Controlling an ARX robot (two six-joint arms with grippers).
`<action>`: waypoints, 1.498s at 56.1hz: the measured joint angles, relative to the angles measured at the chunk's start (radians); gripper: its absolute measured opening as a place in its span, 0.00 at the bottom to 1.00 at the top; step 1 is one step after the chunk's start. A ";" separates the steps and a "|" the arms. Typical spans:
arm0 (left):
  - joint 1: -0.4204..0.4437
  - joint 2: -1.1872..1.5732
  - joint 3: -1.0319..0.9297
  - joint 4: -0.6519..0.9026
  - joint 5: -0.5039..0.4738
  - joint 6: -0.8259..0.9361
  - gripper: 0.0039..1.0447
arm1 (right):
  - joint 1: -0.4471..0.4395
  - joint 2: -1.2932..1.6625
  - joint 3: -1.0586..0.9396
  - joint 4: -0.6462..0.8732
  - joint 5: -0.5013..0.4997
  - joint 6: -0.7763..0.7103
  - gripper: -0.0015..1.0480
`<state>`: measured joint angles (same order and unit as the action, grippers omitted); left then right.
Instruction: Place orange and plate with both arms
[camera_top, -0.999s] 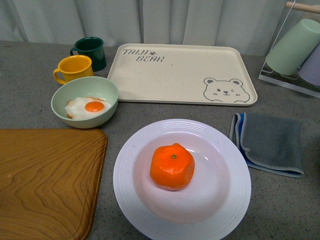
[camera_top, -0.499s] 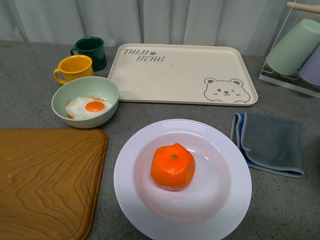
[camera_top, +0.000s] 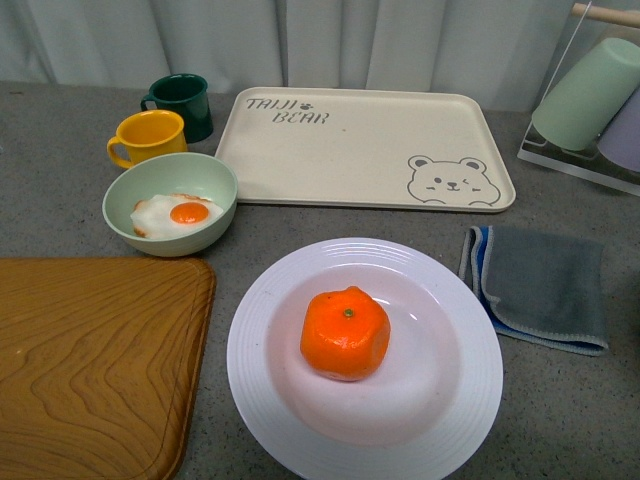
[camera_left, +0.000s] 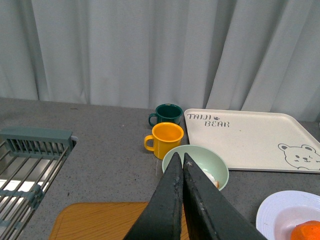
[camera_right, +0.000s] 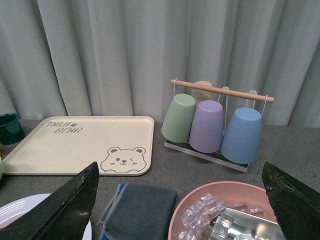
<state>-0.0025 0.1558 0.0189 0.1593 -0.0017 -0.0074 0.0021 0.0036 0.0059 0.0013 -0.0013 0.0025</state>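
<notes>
The orange (camera_top: 345, 334) sits in the middle of the white ridged plate (camera_top: 270, 310) at the front centre of the grey table. Neither arm shows in the front view. In the left wrist view my left gripper (camera_left: 179, 156) is shut, its dark fingers pressed together with nothing between them, held above the table short of the green bowl; the plate (camera_left: 272, 215) and a sliver of the orange (camera_left: 307, 231) show at the frame's corner. My right gripper (camera_right: 181, 170) is open, its fingers wide apart above a pink bowl, with the plate's rim (camera_right: 12, 207) at one edge.
A pale green bowl with a fried egg (camera_top: 170, 203), a yellow mug (camera_top: 147, 136) and a dark green mug (camera_top: 181, 101) stand back left. The cream bear tray (camera_top: 360, 150) lies behind the plate. A wooden board (camera_top: 90, 360) is at left, a grey cloth (camera_top: 540, 285) at right, a cup rack (camera_right: 215, 122), a pink bowl of ice (camera_right: 225, 212).
</notes>
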 joint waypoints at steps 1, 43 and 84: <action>0.000 -0.045 0.000 -0.067 0.000 0.000 0.03 | 0.000 0.000 0.000 0.000 0.000 0.000 0.91; 0.000 -0.152 0.000 -0.157 0.002 0.002 0.94 | 0.312 1.242 0.349 0.069 0.032 0.291 0.91; 0.000 -0.152 0.000 -0.157 0.002 0.002 0.94 | 0.397 1.946 0.790 -0.050 -0.088 0.638 0.91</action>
<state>-0.0025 0.0040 0.0189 0.0021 -0.0002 -0.0051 0.3992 1.9499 0.7959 -0.0486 -0.0895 0.6403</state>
